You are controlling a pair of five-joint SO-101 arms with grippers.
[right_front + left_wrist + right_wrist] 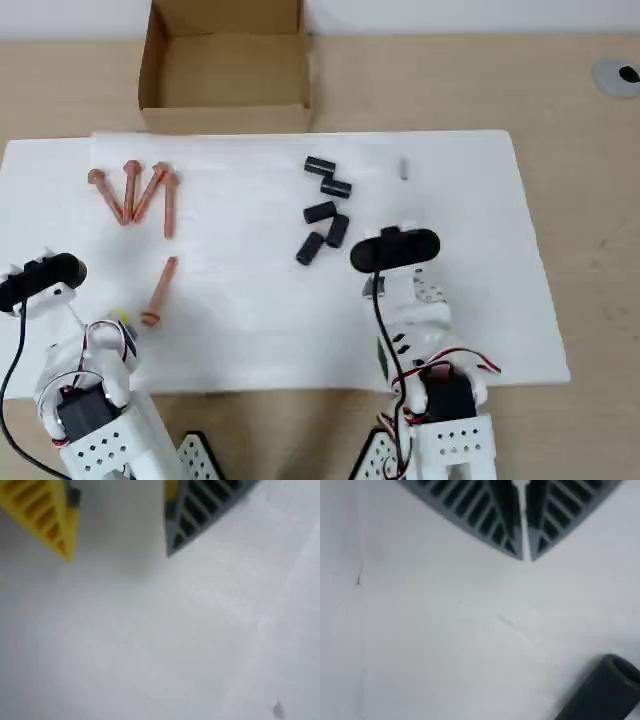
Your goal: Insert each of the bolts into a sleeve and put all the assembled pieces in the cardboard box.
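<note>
Several copper bolts (pixel 135 190) lie fanned out at the left of the white sheet, and one more bolt (pixel 160 290) lies alone nearer the front. Several black sleeves (pixel 325 210) are scattered at the sheet's middle. The cardboard box (pixel 225 70) stands open at the back. My left gripper (pixel 119 555) hangs open over bare sheet, with a wide gap between its yellow finger and its grey one. My right gripper (pixel 525 557) is shut on nothing, close above the sheet, with one black sleeve (pixel 605 690) lying just beyond it. The left arm (pixel 60 330) stands at the front left, the right arm (pixel 410 300) at the front middle.
The white sheet (pixel 250 340) covers most of the wooden table. A small grey piece (pixel 404 168) lies at the sheet's back right. A grey disc (pixel 615 77) sits on the table at the far right. Bare sheet stretches between the two arms.
</note>
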